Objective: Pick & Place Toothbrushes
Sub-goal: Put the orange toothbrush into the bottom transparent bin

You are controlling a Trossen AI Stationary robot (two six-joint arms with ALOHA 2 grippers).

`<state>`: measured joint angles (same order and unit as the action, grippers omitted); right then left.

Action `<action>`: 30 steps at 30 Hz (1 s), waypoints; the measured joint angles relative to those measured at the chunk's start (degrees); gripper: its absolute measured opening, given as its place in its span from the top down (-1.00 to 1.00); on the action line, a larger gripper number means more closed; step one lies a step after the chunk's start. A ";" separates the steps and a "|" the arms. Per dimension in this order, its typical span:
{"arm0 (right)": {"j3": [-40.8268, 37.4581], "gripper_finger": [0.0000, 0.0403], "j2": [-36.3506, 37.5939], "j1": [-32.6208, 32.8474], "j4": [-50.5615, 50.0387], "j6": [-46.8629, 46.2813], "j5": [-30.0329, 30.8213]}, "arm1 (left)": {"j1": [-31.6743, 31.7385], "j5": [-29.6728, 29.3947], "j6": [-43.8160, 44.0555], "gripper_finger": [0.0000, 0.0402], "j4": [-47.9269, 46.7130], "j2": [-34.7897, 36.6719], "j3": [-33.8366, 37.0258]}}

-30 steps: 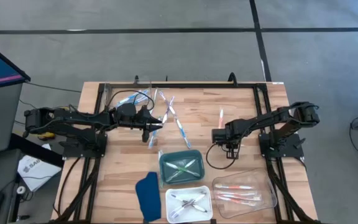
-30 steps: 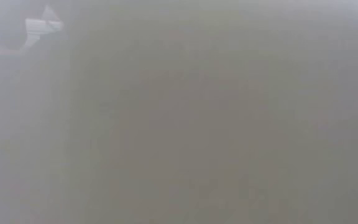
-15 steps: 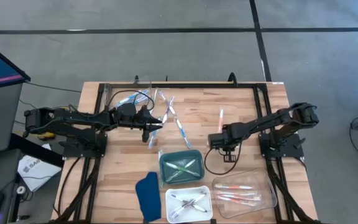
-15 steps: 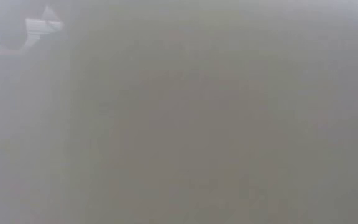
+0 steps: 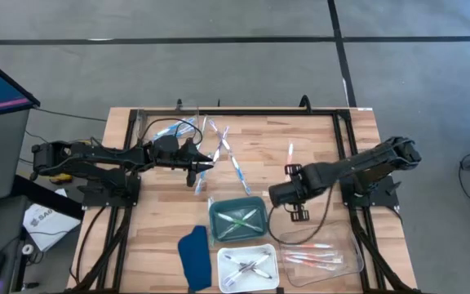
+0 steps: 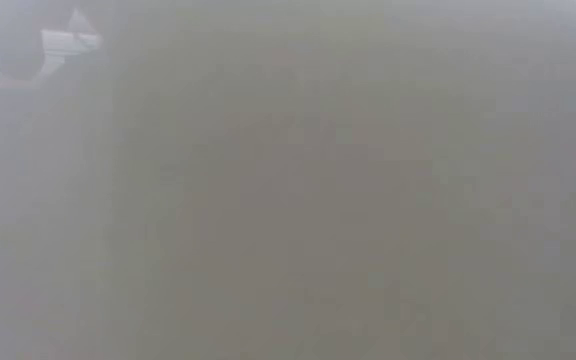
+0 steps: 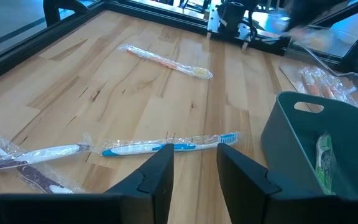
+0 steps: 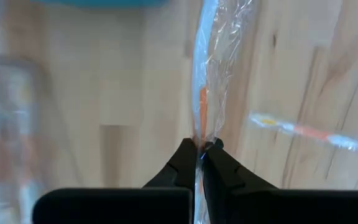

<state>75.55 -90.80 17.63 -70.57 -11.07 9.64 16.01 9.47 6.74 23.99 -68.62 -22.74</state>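
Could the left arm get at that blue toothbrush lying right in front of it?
Probably yes: the left gripper hangs part open, well above the table and just short of the blue toothbrush, which lies flat on bare table with nothing over it.

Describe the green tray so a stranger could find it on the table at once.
On the wooden table, look at the near edge, where three trays sit together. The green tray is the one nearest the table's middle, above the white tray and left of the clear tray. It alone is dark green, with green toothbrushes inside.
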 joint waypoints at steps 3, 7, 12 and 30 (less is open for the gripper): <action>3.74 1.00 0.00 4.11 -2.12 -1.82 0.91 | 0.02 -0.02 0.00 0.42 0.02 0.00 0.02; 7.26 1.00 0.00 10.58 -4.06 -7.13 0.92 | 0.02 0.00 0.22 0.42 0.02 0.00 0.02; 9.22 1.00 0.04 20.52 -3.84 -18.06 0.37 | 0.02 -0.01 0.14 0.42 0.62 0.00 0.01; 3.43 1.00 -3.75 38.90 1.44 -51.10 -3.34 | 0.13 -0.02 -0.31 0.42 1.53 0.00 0.00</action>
<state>78.99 -94.56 56.53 -69.13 -62.16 6.30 16.14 9.45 6.44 25.52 -68.62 -22.74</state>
